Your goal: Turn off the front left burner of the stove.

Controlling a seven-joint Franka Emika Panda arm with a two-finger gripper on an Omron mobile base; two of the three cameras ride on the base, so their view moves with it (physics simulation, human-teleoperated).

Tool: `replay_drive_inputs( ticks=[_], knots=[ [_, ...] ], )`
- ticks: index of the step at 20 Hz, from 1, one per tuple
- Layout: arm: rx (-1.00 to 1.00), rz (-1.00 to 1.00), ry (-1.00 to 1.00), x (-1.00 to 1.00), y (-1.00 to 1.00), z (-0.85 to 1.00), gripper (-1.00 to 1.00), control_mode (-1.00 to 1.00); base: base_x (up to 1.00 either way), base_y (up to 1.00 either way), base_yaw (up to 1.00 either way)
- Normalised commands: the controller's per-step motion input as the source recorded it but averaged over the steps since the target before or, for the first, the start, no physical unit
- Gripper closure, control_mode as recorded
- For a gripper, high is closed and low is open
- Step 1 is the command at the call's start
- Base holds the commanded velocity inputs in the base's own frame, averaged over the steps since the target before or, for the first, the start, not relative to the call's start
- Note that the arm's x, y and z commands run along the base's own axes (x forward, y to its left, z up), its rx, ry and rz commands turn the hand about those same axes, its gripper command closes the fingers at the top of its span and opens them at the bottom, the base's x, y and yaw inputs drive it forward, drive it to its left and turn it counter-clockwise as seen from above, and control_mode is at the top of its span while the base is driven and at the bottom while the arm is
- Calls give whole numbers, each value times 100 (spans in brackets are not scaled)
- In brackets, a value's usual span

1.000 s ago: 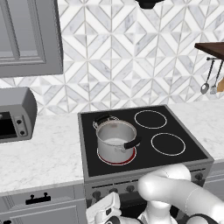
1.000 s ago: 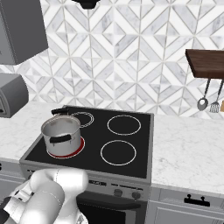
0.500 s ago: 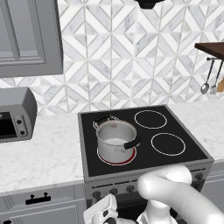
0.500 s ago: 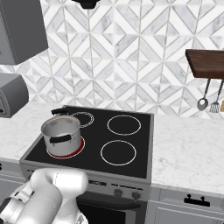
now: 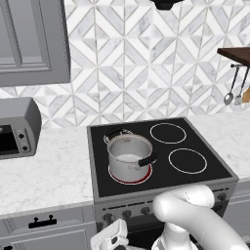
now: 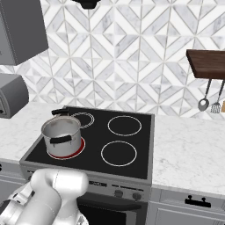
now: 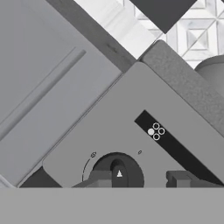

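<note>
I log 1 steel pot (image 5: 129, 157) on the red-glowing front left burner (image 5: 131, 176) of the stove (image 5: 205, 168), gripper (image 7: 140, 180) spread either side of 1 dark knob (image 7: 117, 169) on its grey front panel (image 7: 131, 118).

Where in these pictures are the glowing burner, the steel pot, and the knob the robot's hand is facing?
front left burner (image 5: 144, 177): left base view, on the red ring's front edge.
steel pot (image 6: 61, 132): right base view, on its side wall.
knob (image 7: 117, 168): hand view, on the dark dial face.

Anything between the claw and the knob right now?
Nothing. In the hand view, the claw sits right at the dark knob, one fingertip overlapping its edge, with bare grey stove panel around it.
</note>
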Motion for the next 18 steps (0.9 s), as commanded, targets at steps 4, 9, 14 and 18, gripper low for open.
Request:
replay_drive_inputs(
  ticks=[4, 9, 14, 18],
  knots=[
    [0, 0, 1, 11, -10, 0, -100, -100, 0, 0, 0],
    [0, 0, 0, 16, -17, 0, -100, -100, 0, 0, 0],
    [0, 0, 2, 22, -19, 0, -100, -100, 0, 0, 0],
    [0, 0, 4, 23, -26, 0, 100, -100, 0, 0, 0]
  ],
)
